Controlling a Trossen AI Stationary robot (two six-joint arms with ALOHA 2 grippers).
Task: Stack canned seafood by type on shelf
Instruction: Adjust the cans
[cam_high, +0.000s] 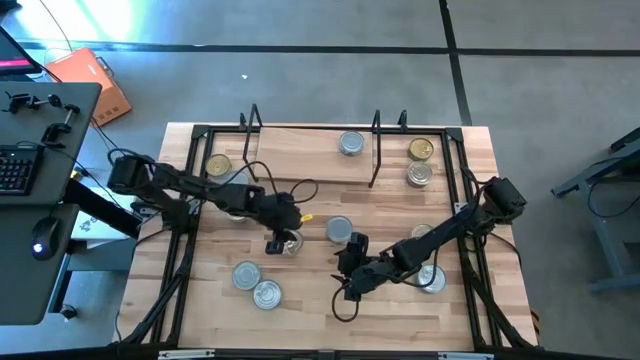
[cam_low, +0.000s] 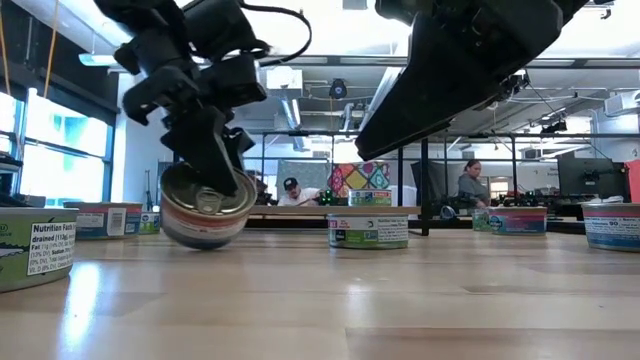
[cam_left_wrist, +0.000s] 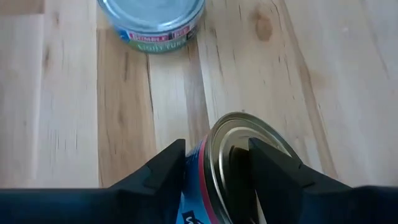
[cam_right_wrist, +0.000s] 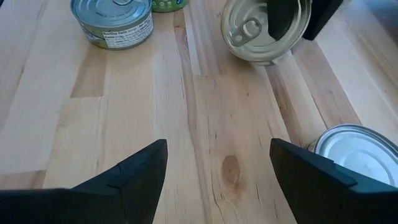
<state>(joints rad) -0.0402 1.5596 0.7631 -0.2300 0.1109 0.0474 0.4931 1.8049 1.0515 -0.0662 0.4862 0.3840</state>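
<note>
Held tin: tin (cam_left_wrist: 249, 168) tipped on edge in the left gripper (cam_left_wrist: 217, 168), lid (cam_low: 205, 195) facing up and tilted toward the low camera, round axis slanted; its lower rim looks to touch the tabletop (cam_low: 320, 300) mid-table.
Left gripper: fingers (cam_left_wrist: 158, 171) clenched across the tin's wall and lid, just left of table centre (cam_high: 280, 238).
Right gripper: (cam_right_wrist: 214, 168) jaws spread wide with nothing between them, low over bare wood near the front centre (cam_high: 352, 280).
Nearby tins: one upright silver-topped tin (cam_high: 339, 230) between the two grippers; two more (cam_high: 246, 275) (cam_high: 266, 294) at front left; one (cam_high: 432, 279) partly under the right arm.
Shelf: board (cam_high: 300, 155) at the table's back edge with black wire uprights; one upright silver-topped tin on it, toward the right end; on the table beside it, a gold-topped (cam_high: 218, 165) tin at left, two tins at right.
Room: people seated at desks (cam_low: 473, 185) far behind.
</note>
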